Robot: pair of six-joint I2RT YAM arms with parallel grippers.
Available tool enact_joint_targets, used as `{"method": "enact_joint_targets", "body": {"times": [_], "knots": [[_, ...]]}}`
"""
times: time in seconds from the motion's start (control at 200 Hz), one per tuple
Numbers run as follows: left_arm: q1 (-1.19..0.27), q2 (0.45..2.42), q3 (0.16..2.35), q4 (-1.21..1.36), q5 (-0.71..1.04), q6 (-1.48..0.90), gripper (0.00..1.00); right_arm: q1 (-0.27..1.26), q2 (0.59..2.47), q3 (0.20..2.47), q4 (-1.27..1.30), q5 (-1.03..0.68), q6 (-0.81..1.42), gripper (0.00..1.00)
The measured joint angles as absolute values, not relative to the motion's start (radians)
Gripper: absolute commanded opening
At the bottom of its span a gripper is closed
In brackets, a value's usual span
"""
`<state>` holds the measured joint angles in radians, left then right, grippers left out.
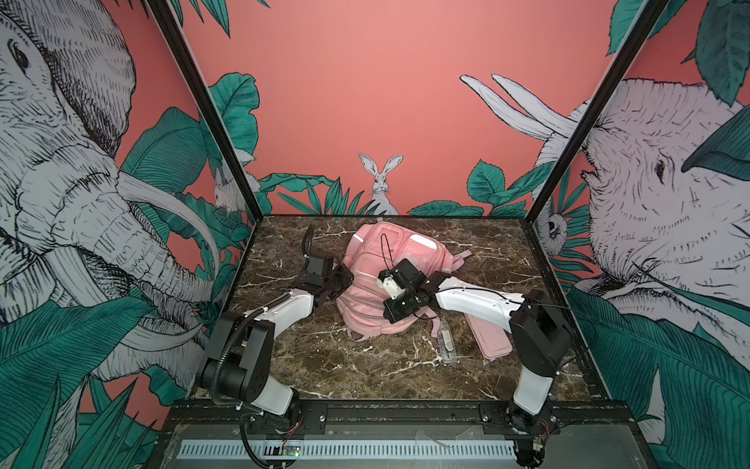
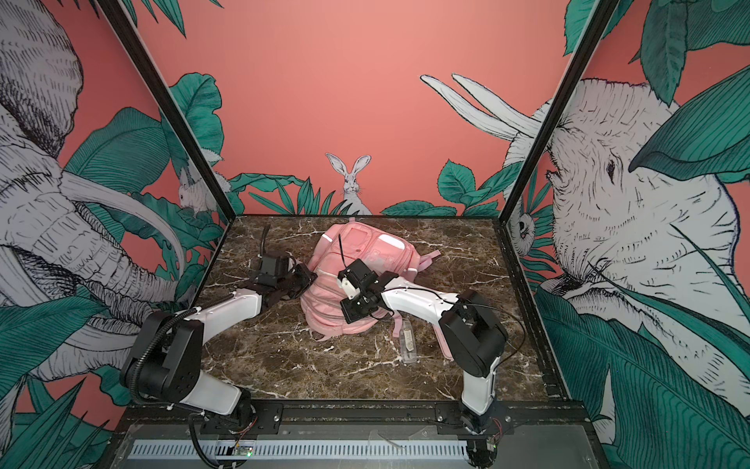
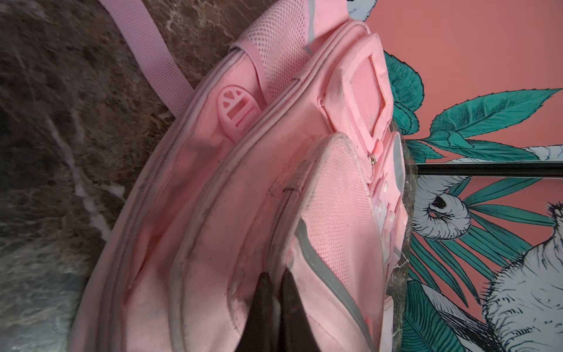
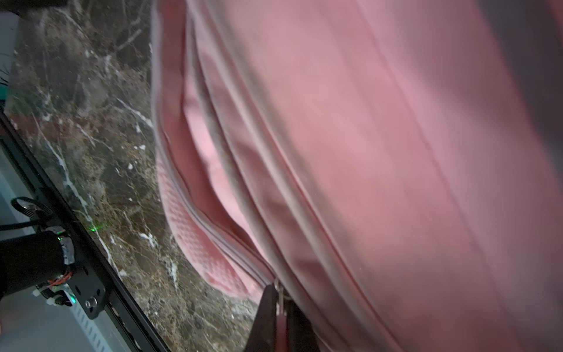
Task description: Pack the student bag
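Worktop (image 1: 324, 365) of glossy brown marble with white veins carries everything. At the left, the left fingers (image 3: 262, 301), dark and tapered, are clenched together on a fold of the bag's soft cloth, just beside a grey strip (image 3: 323, 274) and a pocket of fine mesh (image 3: 335, 195).

In the middle, toward the far wall, lies the bag (image 1: 373, 247): pink fabric, padded and rounded, ribbed with piped seams and zip lines, scuffed grey along its edges. In both top views it lies flat with its front pockets facing up. Its long axis runs from the far wall toward the near edge. A woven strap (image 1: 460, 258) trails off its right side onto the marble.

Over the bag's near right part, the right fingers (image 4: 266, 311) are clenched on a small metal zip pull (image 4: 276, 288) at the end of a zip line. That wrist view is blurred.

Right of the bag, a slim clear case (image 1: 446, 341) lies flat, lengthwise near to far. Just to its right, a flat pink case (image 1: 489, 337) with rounded corners lies partly under the right arm.
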<state>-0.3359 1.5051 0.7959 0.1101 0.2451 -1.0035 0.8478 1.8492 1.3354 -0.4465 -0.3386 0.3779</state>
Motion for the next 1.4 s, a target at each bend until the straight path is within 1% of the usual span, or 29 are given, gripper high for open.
{"method": "enact_joint_targets", "body": {"times": [0.205,0.44,0.545,0.605,0.69,0.785,0.885,1.115,1.29,1.4], "knots": [[-0.346,1.505,0.796,0.120,0.241,-1.029,0.00,0.869,1.958,1.478,-0.428,-0.353,0.406,0.00],[-0.345,1.504,0.794,0.120,0.233,-1.011,0.00,0.870,2.004,1.518,-0.449,-0.355,0.421,0.00],[-0.345,1.504,0.797,0.111,0.242,-0.978,0.29,0.870,2.004,1.516,-0.449,-0.355,0.421,0.00],[-0.351,1.503,0.800,0.095,0.263,-0.944,0.42,0.870,2.003,1.512,-0.443,-0.354,0.419,0.00],[-0.360,1.503,0.817,0.052,0.281,-0.902,0.52,0.870,1.996,1.493,-0.427,-0.352,0.418,0.00],[-0.363,1.502,0.853,-0.015,0.295,-0.850,0.59,0.870,1.982,1.470,-0.414,-0.347,0.416,0.00],[-0.362,1.503,0.898,-0.083,0.299,-0.787,0.61,0.870,1.958,1.451,-0.400,-0.340,0.411,0.00],[-0.318,1.505,0.982,-0.179,0.304,-0.680,0.63,0.870,1.905,1.386,-0.393,-0.324,0.389,0.00],[-0.269,1.548,1.031,-0.217,0.327,-0.628,0.63,0.870,1.865,1.332,-0.393,-0.312,0.368,0.00],[-0.260,1.595,1.049,-0.233,0.353,-0.607,0.60,0.865,1.841,1.309,-0.394,-0.308,0.357,0.00]]}}
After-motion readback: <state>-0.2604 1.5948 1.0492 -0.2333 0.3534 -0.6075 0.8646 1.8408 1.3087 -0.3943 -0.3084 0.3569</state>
